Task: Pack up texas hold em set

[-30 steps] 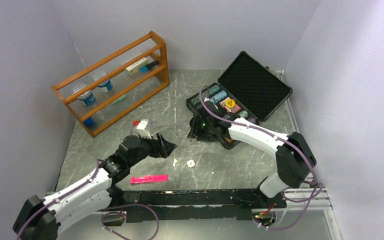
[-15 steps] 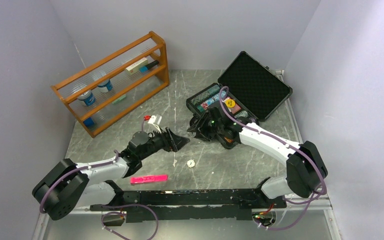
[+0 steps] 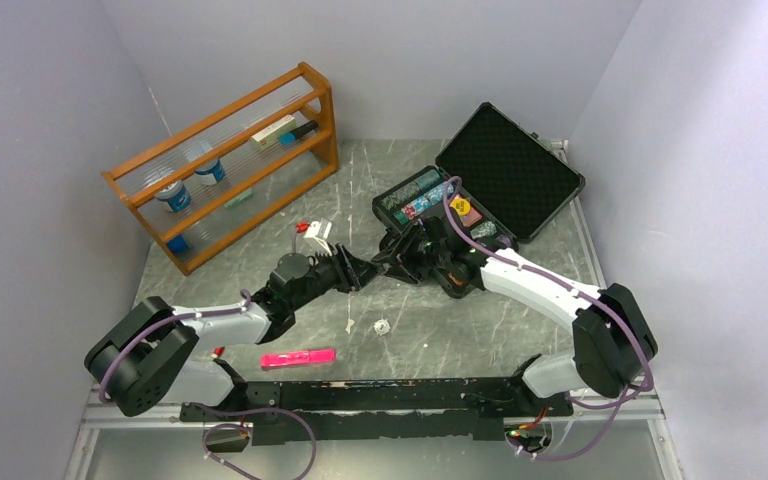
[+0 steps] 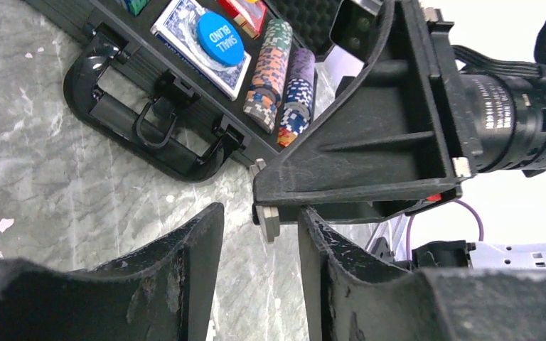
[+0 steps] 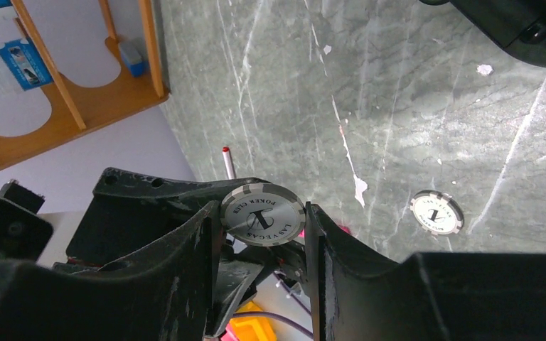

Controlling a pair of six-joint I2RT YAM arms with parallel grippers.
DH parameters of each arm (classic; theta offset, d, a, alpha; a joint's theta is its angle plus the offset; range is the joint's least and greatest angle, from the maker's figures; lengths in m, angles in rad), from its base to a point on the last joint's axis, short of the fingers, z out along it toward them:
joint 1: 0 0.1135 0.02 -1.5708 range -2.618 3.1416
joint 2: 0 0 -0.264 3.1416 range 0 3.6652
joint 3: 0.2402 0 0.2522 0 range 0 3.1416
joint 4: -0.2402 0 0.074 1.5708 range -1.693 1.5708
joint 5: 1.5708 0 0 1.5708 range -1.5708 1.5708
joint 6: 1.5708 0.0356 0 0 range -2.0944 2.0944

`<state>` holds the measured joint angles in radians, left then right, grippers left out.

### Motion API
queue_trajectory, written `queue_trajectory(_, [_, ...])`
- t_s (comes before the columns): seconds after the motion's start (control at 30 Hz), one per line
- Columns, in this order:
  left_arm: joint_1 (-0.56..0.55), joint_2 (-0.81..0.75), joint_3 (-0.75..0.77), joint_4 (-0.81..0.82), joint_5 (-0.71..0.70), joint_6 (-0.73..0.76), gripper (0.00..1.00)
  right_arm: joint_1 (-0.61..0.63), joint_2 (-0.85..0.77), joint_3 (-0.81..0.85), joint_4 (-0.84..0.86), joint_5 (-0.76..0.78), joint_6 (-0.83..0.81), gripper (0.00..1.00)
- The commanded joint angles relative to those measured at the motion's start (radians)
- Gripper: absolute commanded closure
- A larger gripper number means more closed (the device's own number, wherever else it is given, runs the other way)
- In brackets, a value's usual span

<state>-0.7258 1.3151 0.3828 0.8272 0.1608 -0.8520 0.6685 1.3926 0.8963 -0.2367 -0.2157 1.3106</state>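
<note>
The case (image 3: pixel 510 172) stands open at the table's (image 3: pixel 460 330) 1 o'clock in the top view, with its lid laid back toward 2 o'clock. In the left wrist view its foam tray holds chip stacks (image 4: pixel 269 71) lying on their sides. Beside them a blue button (image 4: pixel 222 37) marked "small blind" rests on a deck (image 4: pixel 178 28), and the handle faces the arms.

Both arms meet near mid-table, at 7 o'clock from the case. The right gripper (image 5: pixel 261 217) is clamped on a grey-and-white chip (image 5: pixel 262 212), its fingers pressing the rim from either side with the printed face toward its own camera.

The left gripper (image 4: pixel 259 234) comes in from 9 o'clock. Its fingers are apart, one on each side of that chip, which shows edge-on in the gap. I cannot tell whether either finger touches it.

A second chip (image 5: pixel 436 212) lies flat on the table at 6 o'clock from the meeting point. A pink marker (image 3: pixel 298 357) lies at 7 o'clock near the front edge. A wooden rack (image 3: pixel 230 160) stands at 10 o'clock.
</note>
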Motion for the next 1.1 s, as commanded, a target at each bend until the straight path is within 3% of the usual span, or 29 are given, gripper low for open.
queue_trajectory(0.0, [-0.01,0.014,0.039,0.041,0.0,-0.002,0.52,-0.012,-0.033,-0.012,0.061,-0.036,0.024,0.9])
queue_trajectory(0.17, [-0.01,0.014,0.047,0.021,-0.022,0.011,0.65,-0.015,-0.038,-0.013,0.065,-0.046,0.015,0.9])
queue_trajectory(0.33, [-0.01,0.022,0.065,0.007,-0.033,0.012,0.94,-0.028,-0.044,-0.011,0.069,-0.068,-0.024,0.82])
queue_trajectory(0.47, [-0.01,0.003,0.078,-0.016,-0.039,0.015,0.95,-0.072,-0.057,-0.018,0.089,-0.116,-0.104,0.51])
queue_trajectory(0.53, [-0.004,-0.017,0.095,-0.072,-0.034,0.016,0.95,-0.108,-0.074,-0.037,0.147,-0.183,-0.182,0.23])
queue_trajectory(0.6, [0.009,-0.035,0.125,-0.138,-0.003,0.017,0.95,-0.143,-0.105,-0.054,0.198,-0.249,-0.275,0.13])
queue_trajectory(0.8, [0.101,-0.073,0.178,-0.208,0.23,-0.067,0.95,-0.183,-0.255,-0.135,0.337,-0.357,-0.44,0.11])
queue_trajectory(1.07, [0.137,-0.083,0.138,0.061,0.418,-0.336,0.95,-0.184,-0.277,-0.177,0.448,-0.504,-0.417,0.32])
